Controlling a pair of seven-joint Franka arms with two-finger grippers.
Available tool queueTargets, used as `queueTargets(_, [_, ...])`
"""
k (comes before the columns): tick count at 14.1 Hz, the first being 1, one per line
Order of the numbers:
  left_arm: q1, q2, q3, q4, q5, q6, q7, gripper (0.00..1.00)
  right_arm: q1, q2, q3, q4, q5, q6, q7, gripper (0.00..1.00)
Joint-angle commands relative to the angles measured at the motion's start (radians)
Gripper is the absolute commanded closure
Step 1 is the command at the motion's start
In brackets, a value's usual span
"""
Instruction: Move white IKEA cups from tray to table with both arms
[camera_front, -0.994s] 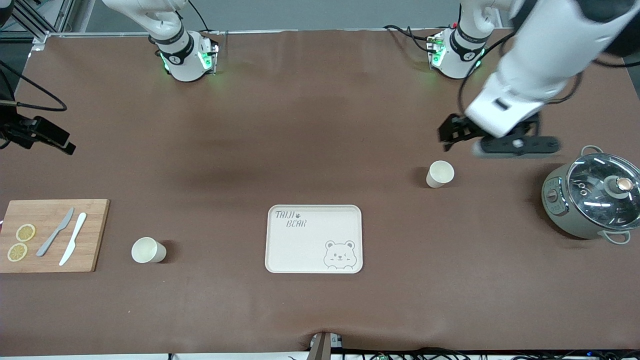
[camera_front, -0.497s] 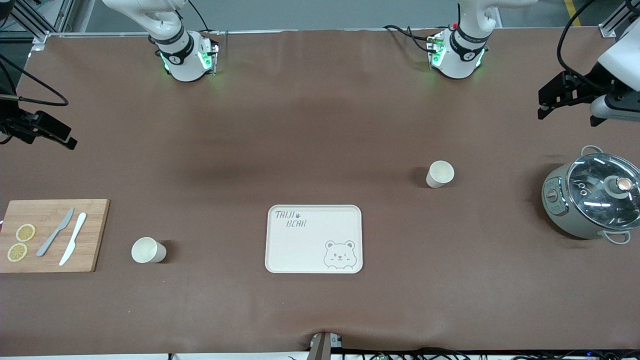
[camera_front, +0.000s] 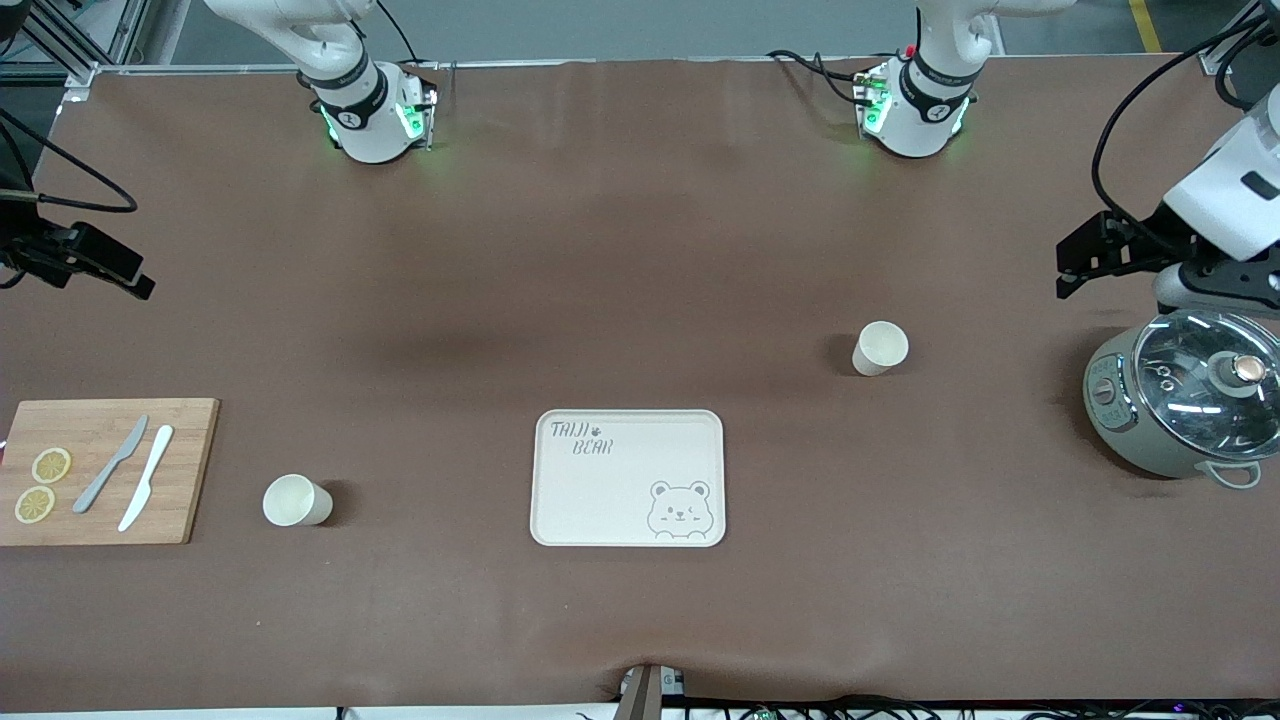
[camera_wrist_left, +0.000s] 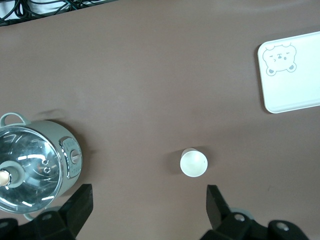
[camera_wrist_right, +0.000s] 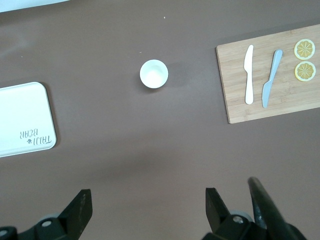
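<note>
Two cream-white cups stand upright on the brown table. One cup (camera_front: 880, 348) is toward the left arm's end, and it also shows in the left wrist view (camera_wrist_left: 193, 163). The other cup (camera_front: 295, 500) is beside the cutting board, and it also shows in the right wrist view (camera_wrist_right: 154, 73). My left gripper (camera_front: 1085, 262) (camera_wrist_left: 149, 207) is open and empty, high over bare table between the first cup and the pot. My right gripper (camera_front: 110, 270) (camera_wrist_right: 148, 207) is open and empty, high over bare table at the right arm's end.
A cream bear tray (camera_front: 627, 477) lies mid-table, nearer the front camera than the first cup. A grey pot with a glass lid (camera_front: 1190, 390) stands at the left arm's end. A wooden cutting board (camera_front: 100, 470) holds two knives and lemon slices at the right arm's end.
My left gripper has swung away from above the first cup toward the left arm's end of the table, now beside the pot. The cups have not moved. The right gripper has hardly moved.
</note>
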Motion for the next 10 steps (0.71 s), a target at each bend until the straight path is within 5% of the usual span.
queueTargets(1, [-0.005,0.025,0.001,0.008,-0.011,0.013,0.006,0.0,-0.008,-0.024,0.009,-0.023,-0.013,0.005,0.011,0.0])
queueTargets(10, [-0.001,0.043,0.0,0.006,-0.016,0.041,0.01,0.0,-0.008,-0.024,0.007,-0.023,-0.013,0.004,0.01,0.0])
